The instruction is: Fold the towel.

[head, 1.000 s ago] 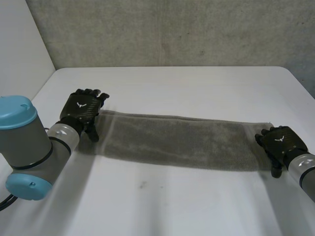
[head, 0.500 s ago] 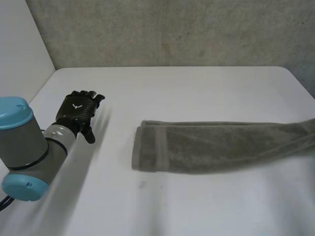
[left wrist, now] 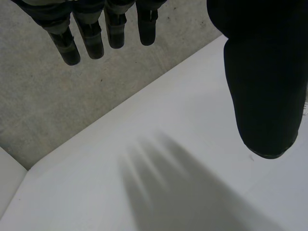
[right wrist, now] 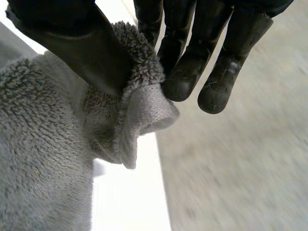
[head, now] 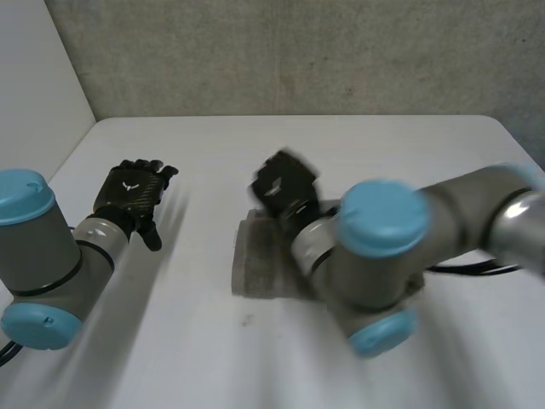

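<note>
My left hand [head: 132, 194] is positioned above the counter [head: 213, 358], well to the left of the towel [head: 258, 266] and clear of it. Its fingers [left wrist: 91, 41] are straight and slightly spread, and the thumb [left wrist: 262, 86] stands apart from them. Nothing lies between them, so this hand is open and holds nothing. In the left wrist view, bare white counter lies under the palm and the grey concrete wall [left wrist: 43, 91] rises beyond the fingertips. The towel is a grey terry cloth lying near the middle of the counter. Its left end is exposed and shows as a doubled band with a hem running across it. The rest of the towel, to the right of that end, is covered by my right arm [head: 383, 247], which reaches across it from the right. My right hand [head: 285, 183] is at the far edge of the towel's left end. In the right wrist view, the thumb presses a fold of the towel's hemmed edge [right wrist: 144, 108] against the fingers [right wrist: 185, 72], so this hand is closed in a pinch on the towel. The hem bunches into a small lip just past the thumb tip, and the pile of the cloth spreads out under the palm. White counter shows just beside the towel.
</note>
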